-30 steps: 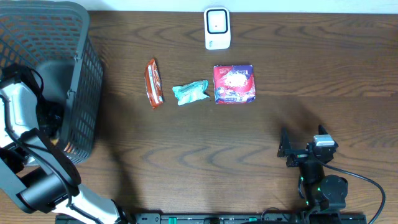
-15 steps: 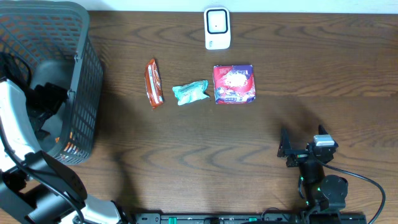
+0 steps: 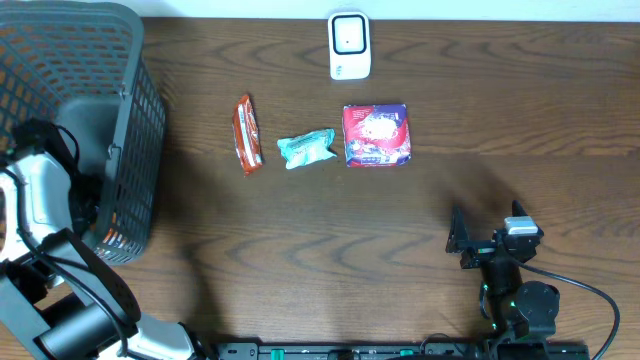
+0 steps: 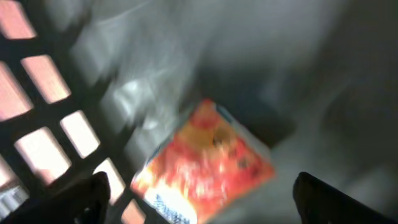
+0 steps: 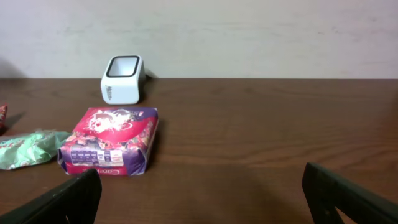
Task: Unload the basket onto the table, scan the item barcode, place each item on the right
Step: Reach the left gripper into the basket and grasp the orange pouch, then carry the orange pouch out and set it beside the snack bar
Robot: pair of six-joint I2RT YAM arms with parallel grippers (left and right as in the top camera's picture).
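Orange snack packet lies free on the grey basket floor, untouched between the spread fingers of the open left gripper.

Table: dark brown wood grain, light wall behind its far edge.
- Far edge, centre: white scanner, upright, dark-rimmed window.
- Left end: dark grey mesh basket.
- Middle row, left to right, each lying flat: red-brown snack bar; crumpled green packet just beside it; red-and-purple pack, directly in front of the scanner, apart from it.
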